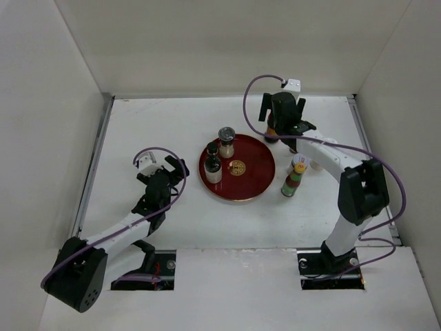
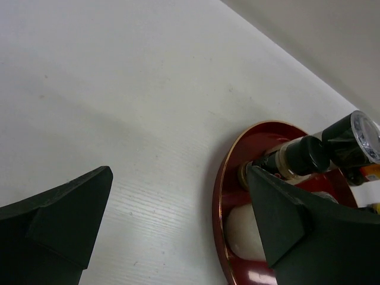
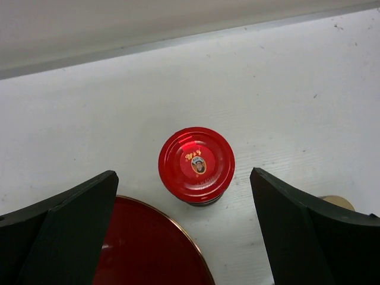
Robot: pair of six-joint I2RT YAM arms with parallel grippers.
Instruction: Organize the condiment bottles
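On the red tray (image 1: 256, 181): shiny, gold-edged; a silver-capped shaker (image 1: 226, 141) and a dark bottle (image 1: 213, 165) are already stood.
Left gripper (image 2: 178, 175): spread open left of the tray, nothing held.
Right gripper (image 3: 183, 177): spread open over the red-lidded jar (image 3: 196, 164).
White bottle (image 1: 300, 164), green bottle (image 1: 291, 185): waiting right of the tray.
Red-lidded jar: smooth round lid; not lifted, just behind the tray.

A robotics laboratory cell is shown. A plain white table (image 1: 158, 117) is enclosed by bare white panels (image 1: 41, 103) at its left, far and right edges, and a metal strip (image 1: 93, 165) is fitted along the left edge. Two robot arms are bolted at the near edge, the left arm (image 1: 127, 224) towards the left corner and the right arm (image 1: 358, 193) towards the right corner. Purple cables (image 1: 264, 76) are looped along them. A round red tray (image 1: 251, 183) and some condiment bottles (image 1: 292, 181) are set out near the middle.
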